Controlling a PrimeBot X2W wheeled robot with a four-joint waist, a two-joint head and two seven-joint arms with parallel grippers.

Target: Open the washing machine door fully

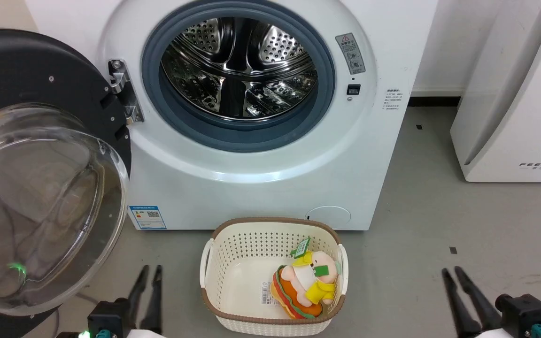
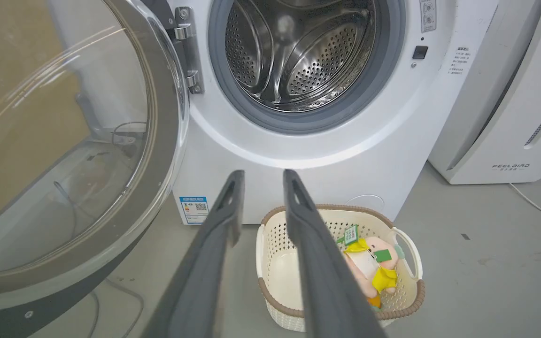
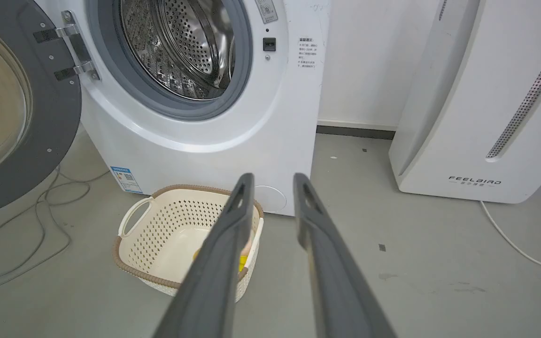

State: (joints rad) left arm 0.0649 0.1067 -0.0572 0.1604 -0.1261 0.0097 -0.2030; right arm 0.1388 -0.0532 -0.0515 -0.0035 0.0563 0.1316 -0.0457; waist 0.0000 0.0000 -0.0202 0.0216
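The washing machine door point(image 1: 47, 178) is swung way out to the left of the machine, hanging off the hinge point(image 1: 122, 91) at the left edge of the opening. Its inner side faces the robot and the steel drum point(image 1: 240, 65) is wide open. Can't really tell from these angles whether it's hit the hinge stop, so there might be a bit of swing left.

Handling-wise, I'd guess it's a stiff, fairly heavy slab that only moves in its hinge arc. The glass bowl point(image 2: 59, 141) is smooth and bulgy, so it's probably slippery and not something to squeeze or knock. The best spot is likely the black rim point(image 1: 31, 65) on the side away from the hinge, where a push gets the most leverage and the glossy surface matters less.

Left claw point(image 1: 151, 268) and right claw point(image 1: 451, 270) both hang low over the floor, fingers a little apart and gripping nothing. Neither touches the door. The basket point(image 1: 270, 230) with the plush toy point(image 1: 305, 286) sits on the floor by the machine's front edge, between the claws.
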